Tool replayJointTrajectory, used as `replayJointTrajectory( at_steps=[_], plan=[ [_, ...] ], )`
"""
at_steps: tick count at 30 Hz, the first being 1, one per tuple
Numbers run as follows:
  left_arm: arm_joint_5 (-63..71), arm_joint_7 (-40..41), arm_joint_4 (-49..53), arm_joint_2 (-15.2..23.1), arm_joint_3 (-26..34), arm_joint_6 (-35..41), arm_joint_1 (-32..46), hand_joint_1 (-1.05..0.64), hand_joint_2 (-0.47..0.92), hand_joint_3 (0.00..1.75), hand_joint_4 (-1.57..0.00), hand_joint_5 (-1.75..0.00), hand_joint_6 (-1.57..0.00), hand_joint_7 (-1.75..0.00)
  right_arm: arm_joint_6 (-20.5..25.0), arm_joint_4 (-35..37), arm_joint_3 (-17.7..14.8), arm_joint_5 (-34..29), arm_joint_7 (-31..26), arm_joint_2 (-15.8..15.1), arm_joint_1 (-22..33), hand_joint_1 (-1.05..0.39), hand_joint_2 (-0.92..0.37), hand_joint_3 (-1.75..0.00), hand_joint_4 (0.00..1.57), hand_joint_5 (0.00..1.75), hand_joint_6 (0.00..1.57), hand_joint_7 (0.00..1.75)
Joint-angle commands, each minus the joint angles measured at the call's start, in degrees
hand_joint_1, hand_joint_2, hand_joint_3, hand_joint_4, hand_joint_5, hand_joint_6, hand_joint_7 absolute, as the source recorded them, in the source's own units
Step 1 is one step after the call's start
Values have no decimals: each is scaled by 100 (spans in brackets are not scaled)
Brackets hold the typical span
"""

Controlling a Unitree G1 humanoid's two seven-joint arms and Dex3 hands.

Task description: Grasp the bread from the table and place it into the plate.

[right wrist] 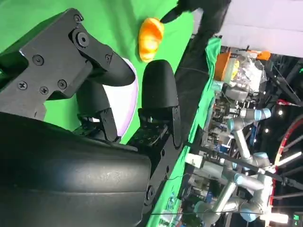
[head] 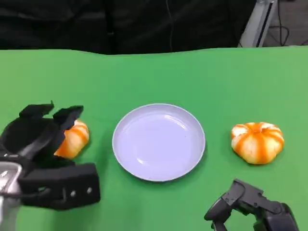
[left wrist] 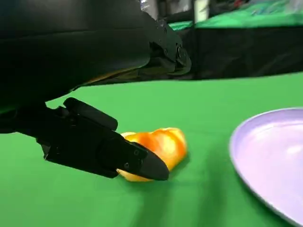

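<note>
A lavender plate (head: 159, 142) sits mid-table on a green cloth (head: 154, 77). Left of it lies an orange-striped bread roll (head: 73, 138), with the left hand (head: 41, 134) near it, fingers spread and not closed on it. A second roll (head: 257, 142) lies right of the plate. The right hand (head: 248, 207) rests near, holding nothing, fingers apart.

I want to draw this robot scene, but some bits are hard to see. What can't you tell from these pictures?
- Head view: the left hand covers part of the left bread, so whether the fingers touch it is unclear.
- Left wrist view: a finger hides the same bread's near side; the plate is cut off by the edge.
- Head view: the right hand is cut off at the bottom edge.
- Right wrist view: the plate's rim is mostly hidden behind the fingers.
</note>
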Motion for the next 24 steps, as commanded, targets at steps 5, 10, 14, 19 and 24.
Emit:
replayJointTrajectory(
  at_steps=[5, 10, 14, 19, 24],
  plan=[
    [83, 341, 1810, -51, -682, 315, -1058, -47, 90, 0, -2, -24, -18, -1, -65, -12, -11, -6, -40, -7, 38, -11, -36, -127, 71, 159, 77, 131],
    [12, 397, 2603, -110, -962, 333, -1462, -46, 90, 0, -4, -25, -20, -1, -73, -35, -12, -24, -41, -7, 71, -11, -36, -127, 71, 158, 78, 131],
    [-64, 476, 3667, -238, -1263, 291, -1984, -51, 92, 3, -7, -25, -21, -1, -84, -65, -16, -42, -40, -16, 110, -11, -37, -126, 70, 158, 77, 130],
    [-222, 883, 5110, -398, -1540, -43, -2354, -48, 92, 3, -14, -21, -26, -1, -59, -93, 2, -65, -41, 2, 148, -12, -38, -125, 70, 157, 77, 130],
    [-472, 1410, 5946, -434, -1678, -522, -2408, -37, 92, 9, -39, -13, -40, -2, -53, -119, 12, -88, -57, 11, 178, -12, -37, -126, 71, 157, 78, 130]
  ],
)
